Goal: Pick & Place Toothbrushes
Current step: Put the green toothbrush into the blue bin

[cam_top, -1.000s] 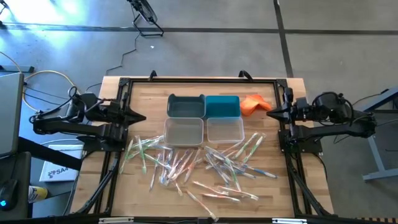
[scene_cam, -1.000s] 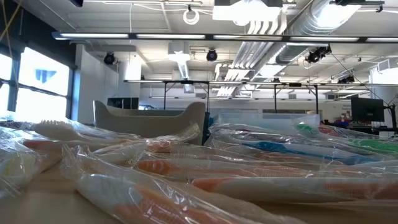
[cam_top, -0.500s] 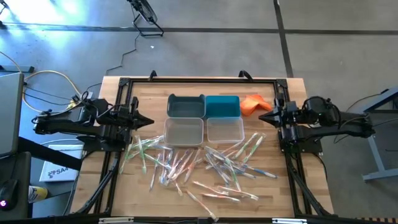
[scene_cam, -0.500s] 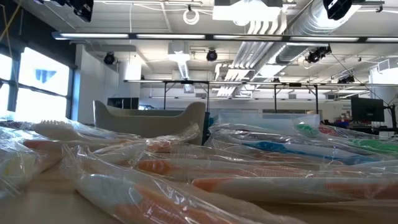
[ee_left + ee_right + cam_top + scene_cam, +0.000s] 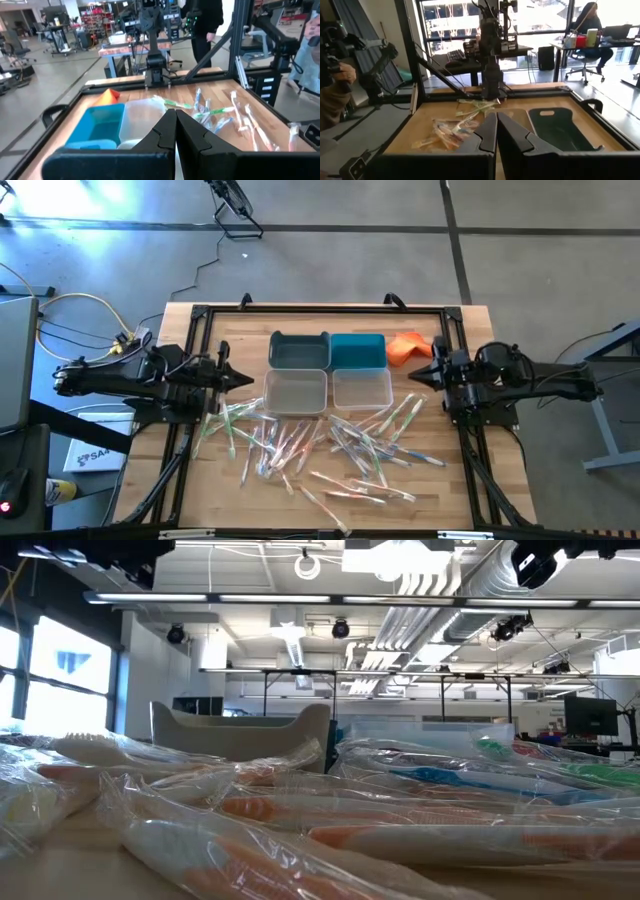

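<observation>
Grabbing one brush from pile looks hard: toothbrushes [image 5: 320, 445] lie crossed, touching, wrappers slippery, so two may lift or one may slip out. Pile sits on surface [image 5: 240, 330] just in front of bins [image 5: 328, 368]. My left fingers [image 5: 245, 378] clenched, empty, near pile's edge. My right fingers [image 5: 412, 377] clenched, empty, by orange cloth [image 5: 405, 346].

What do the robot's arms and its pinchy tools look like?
Both arms are dark, nearly black, built from chunky jointed segments. The left tool and right tool each narrow to a pointed tip made of two flat, angular black fingers. Thin cables run along the left arm.
</observation>
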